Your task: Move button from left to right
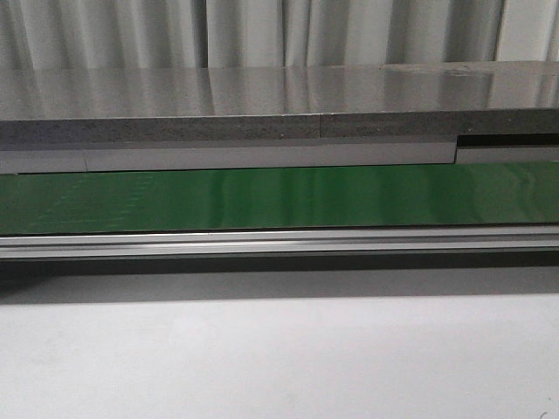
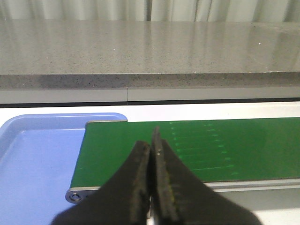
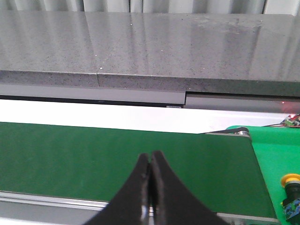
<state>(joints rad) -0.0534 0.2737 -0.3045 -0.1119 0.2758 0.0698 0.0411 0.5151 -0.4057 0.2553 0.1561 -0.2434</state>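
Fingers on both arms are sitting pressed together with nothing between them; the left gripper (image 2: 151, 140) is hanging over the left end of the green belt (image 2: 197, 147), just beside a blue tray (image 2: 33, 159) that is lying empty past the belt's roller, while the right gripper (image 3: 150, 161) is hovering over the belt's right end; neither is touching anything that the wrist views show. The button (image 3: 290, 187) is showing only in the right wrist view — yellow cap up, black body below it, standing on a brighter green surface (image 3: 274, 145) just beyond the belt's end, cut off by the frame edge; the front view is catching only bare belt, the grey counter (image 1: 262, 96) behind it and the white table (image 1: 262, 358) in front, with no button in sight. By its look the button is likely light, rigid and hard-shelled; the rounded cap is probably slick and may depress, so the flat sides of the blocky black body are seeming the safer place to pinch — low, squarely across two opposite faces, so it is not tipping or twisting out
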